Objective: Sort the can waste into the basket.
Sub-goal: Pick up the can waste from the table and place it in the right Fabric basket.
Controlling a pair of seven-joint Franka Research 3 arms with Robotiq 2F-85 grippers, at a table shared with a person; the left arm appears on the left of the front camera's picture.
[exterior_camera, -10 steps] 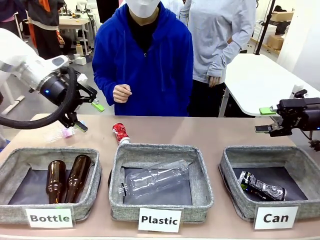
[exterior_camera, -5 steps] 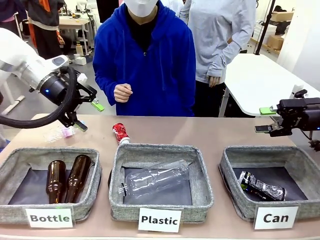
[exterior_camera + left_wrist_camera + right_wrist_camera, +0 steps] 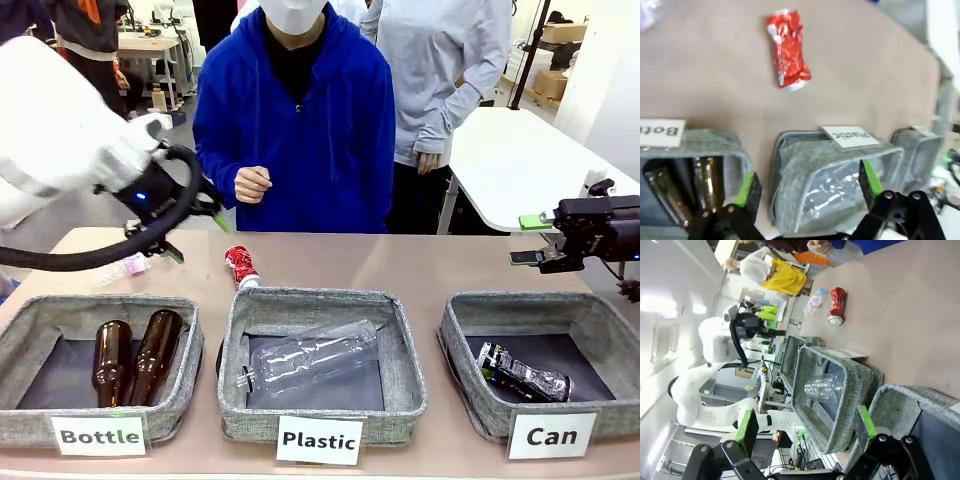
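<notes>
Front view: tan table spans the frame. A person in a blue hooded top stands at its far edge, one hand loosely curled at waist height.

White left arm comes in from upper left, large in frame and above the table's rear left corner. Left end effector: fingers spread wide, nothing between the pads. It is off the table surface, above a small clear bottle lying at rear left.

Three grey fabric baskets stand in a row along the near edge:
- "Bottle" basket, left. Two brown glass bottles lie side by side in it.
- "Plastic" basket, middle. One clear plastic bottle lies crosswise in it.
- "Can" basket, right. A dark crushed can lies on the lining, toward the front.

Right end effector: at the right edge of the frame, above the rear of the "Can" basket. Green pads well apart, empty.

Red crushed can: lies on the bare table just behind the rear left corner of the "Plastic" basket, outside all the baskets and well apart from the "Can" basket.

Left wrist view: the red crushed can lies beyond the "Bottle" and "Plastic" baskets, ahead of the open fingers and clear of them.

Right wrist view: fingers wide, with the "Can" basket rim at lower right.
</notes>
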